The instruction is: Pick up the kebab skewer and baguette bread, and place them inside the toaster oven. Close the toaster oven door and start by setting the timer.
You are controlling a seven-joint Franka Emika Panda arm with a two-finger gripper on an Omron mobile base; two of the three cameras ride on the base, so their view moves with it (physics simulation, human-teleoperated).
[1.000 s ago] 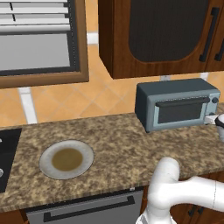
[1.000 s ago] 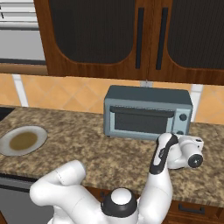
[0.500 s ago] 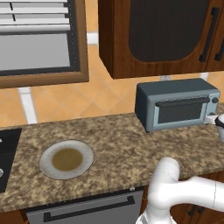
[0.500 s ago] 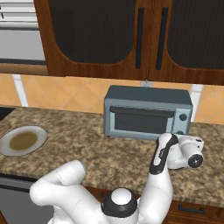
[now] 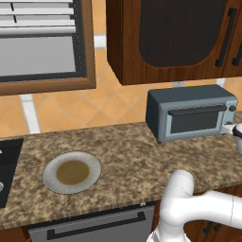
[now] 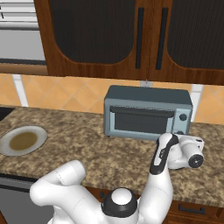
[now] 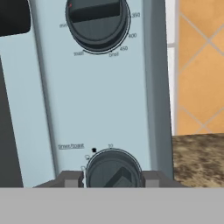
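Two dark knobs are seen on the pale control panel of the toaster oven (image 7: pixel 100 100) in the hand view: an upper knob (image 7: pixel 97 24) ringed with temperature numbers and a lower timer knob (image 7: pixel 113 169) ringed with small marks. The gripper (image 7: pixel 113 178) is set straight at the lower timer knob, with one of its fingertips (image 7: pixel 71 179) seen on each side of the knob; the jaws are spread to about the knob's width, and whether the knob is actually clamped cannot be told. The toaster oven is stood on the speckled desk (image 5: pixel 127 156) against the tiled wall, under the dark wooden cabinets (image 6: pixel 131 39), and the toaster oven door (image 6: pixel 142 124) is seen closed, its bar handle along the top edge. Well to the left of the toaster oven, a round plate (image 5: pixel 72 172) with a brownish centre is laid on the desk. Neither the skewer nor the bread can be made out through the dark glass
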